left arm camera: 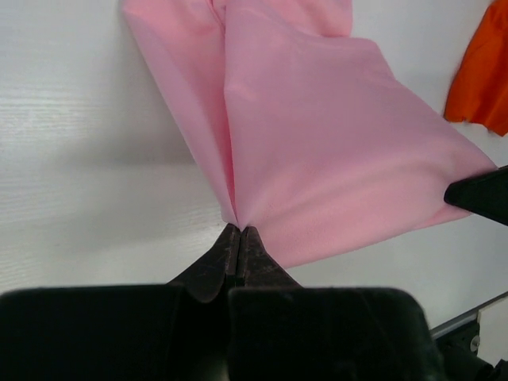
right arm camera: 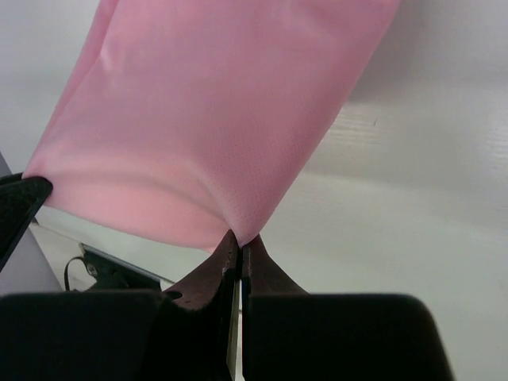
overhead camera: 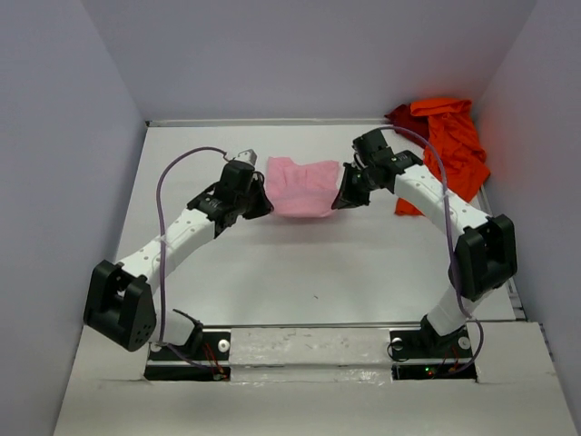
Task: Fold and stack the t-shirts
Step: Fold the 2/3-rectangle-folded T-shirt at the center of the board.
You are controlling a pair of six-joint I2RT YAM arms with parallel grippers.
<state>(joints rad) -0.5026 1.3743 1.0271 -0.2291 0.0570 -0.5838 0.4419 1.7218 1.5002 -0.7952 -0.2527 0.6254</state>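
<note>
The light pink t-shirt (overhead camera: 302, 186) hangs stretched between my two grippers over the middle of the table. My left gripper (overhead camera: 266, 202) is shut on its left corner; in the left wrist view the pink cloth (left arm camera: 317, 135) fans out from the pinched tips (left arm camera: 239, 230). My right gripper (overhead camera: 342, 195) is shut on the right corner, and its wrist view has the pink cloth (right arm camera: 214, 119) rising from the closed tips (right arm camera: 240, 238). The bright orange-red t-shirt (overhead camera: 454, 145) lies crumpled at the far right, with the dark red t-shirt (overhead camera: 400, 117) under its left edge.
White walls close the table on the left, back and right. The orange-red cloth (left arm camera: 482, 75) shows at the right edge of the left wrist view. Both arm bases (overhead camera: 309, 350) sit on the near edge.
</note>
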